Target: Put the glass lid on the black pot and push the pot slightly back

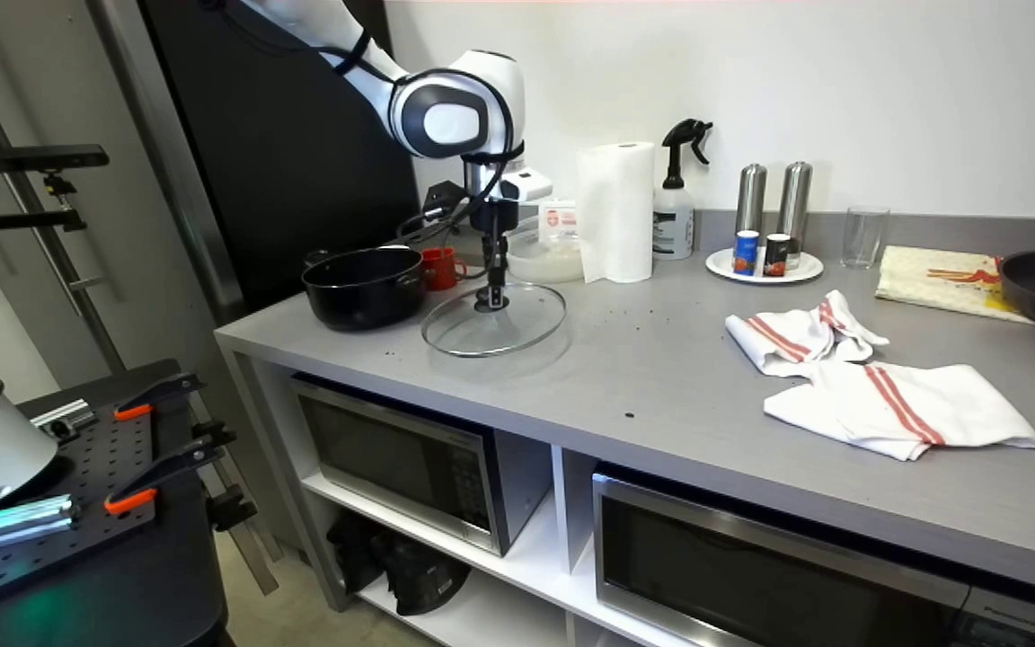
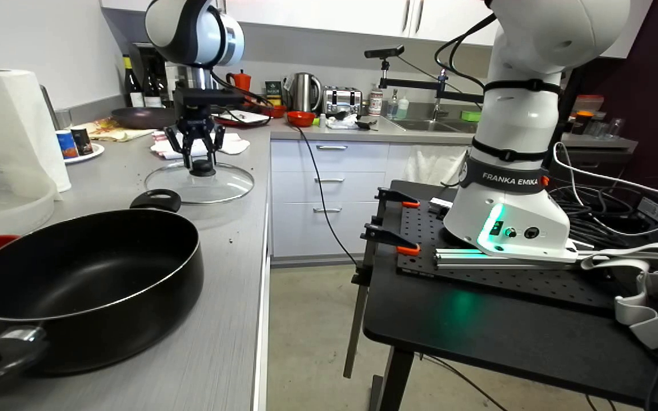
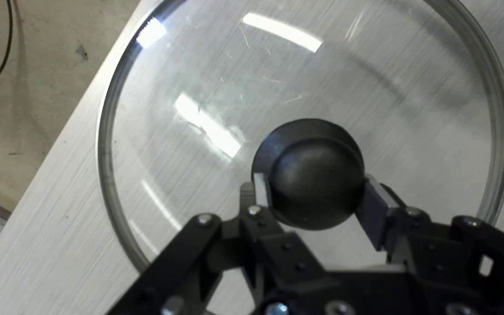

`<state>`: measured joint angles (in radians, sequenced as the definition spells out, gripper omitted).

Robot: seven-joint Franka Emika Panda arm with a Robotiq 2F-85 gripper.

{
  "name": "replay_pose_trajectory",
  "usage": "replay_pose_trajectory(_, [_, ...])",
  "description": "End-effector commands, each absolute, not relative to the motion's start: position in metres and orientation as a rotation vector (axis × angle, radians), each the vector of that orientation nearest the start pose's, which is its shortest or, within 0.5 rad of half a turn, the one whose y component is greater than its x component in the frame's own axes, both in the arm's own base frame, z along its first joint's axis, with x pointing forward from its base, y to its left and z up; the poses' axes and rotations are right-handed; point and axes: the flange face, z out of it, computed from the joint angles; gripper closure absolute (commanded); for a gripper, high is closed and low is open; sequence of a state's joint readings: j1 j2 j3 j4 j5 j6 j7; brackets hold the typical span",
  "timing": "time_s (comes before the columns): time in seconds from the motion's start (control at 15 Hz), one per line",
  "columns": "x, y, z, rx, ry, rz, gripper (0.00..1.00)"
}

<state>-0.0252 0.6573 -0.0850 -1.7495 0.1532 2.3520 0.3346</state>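
Observation:
The black pot [image 1: 363,301] sits uncovered near the counter's end, in both exterior views; its side handle [image 2: 156,200] points toward the lid. Beside it is the glass lid [image 1: 517,331], a clear disc with a metal rim and a dark knob [image 3: 317,179]. My gripper [image 2: 201,162] points straight down over the lid's middle. In the wrist view its two pads [image 3: 376,212] press on the knob from both sides, so the jaws are shut on it. The lid hangs low over the counter or just touches it; I cannot tell which. The pot is outside the wrist view.
Behind pot and lid stand a red mug [image 1: 439,268], a clear plastic bowl [image 1: 526,263] and a paper towel roll [image 1: 616,216]. Striped towels [image 1: 913,409] lie farther along the counter [image 1: 661,377]. The counter's front edge runs close to the lid.

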Motion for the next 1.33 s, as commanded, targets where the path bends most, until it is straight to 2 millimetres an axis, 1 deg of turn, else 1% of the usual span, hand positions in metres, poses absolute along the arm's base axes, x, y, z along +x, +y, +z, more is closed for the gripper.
replay_pose_trajectory(0.0, [0.657, -0.078, 0.245, -2.982, 0.856, -0.004, 0.75])
replay_pose_trajectory(0.13, [0.656, -0.081, 0.270, -2.984, 0.852, -0.051, 0.75])
replay_pose_trajectory(0.33, [0.651, -0.075, 0.310, -3.002, 0.813, -0.126, 0.75])
replay_pose_trajectory(0.53, [0.641, -0.058, 0.350, -3.031, 0.739, -0.194, 0.75])
replay_pose_trajectory(0.73, [0.628, -0.036, 0.381, -3.060, 0.652, -0.216, 0.75])
replay_pose_trajectory(0.87, [0.618, -0.023, 0.395, -3.083, 0.596, -0.210, 0.75])
replay_pose_trajectory(1.0, [0.605, -0.012, 0.402, -3.113, 0.535, -0.181, 0.75])
replay_pose_trajectory(1.2, [0.587, 0.007, 0.402, -3.164, 0.446, -0.146, 0.75])
replay_pose_trajectory(1.27, [0.581, 0.016, 0.399, -3.179, 0.418, -0.139, 0.75])
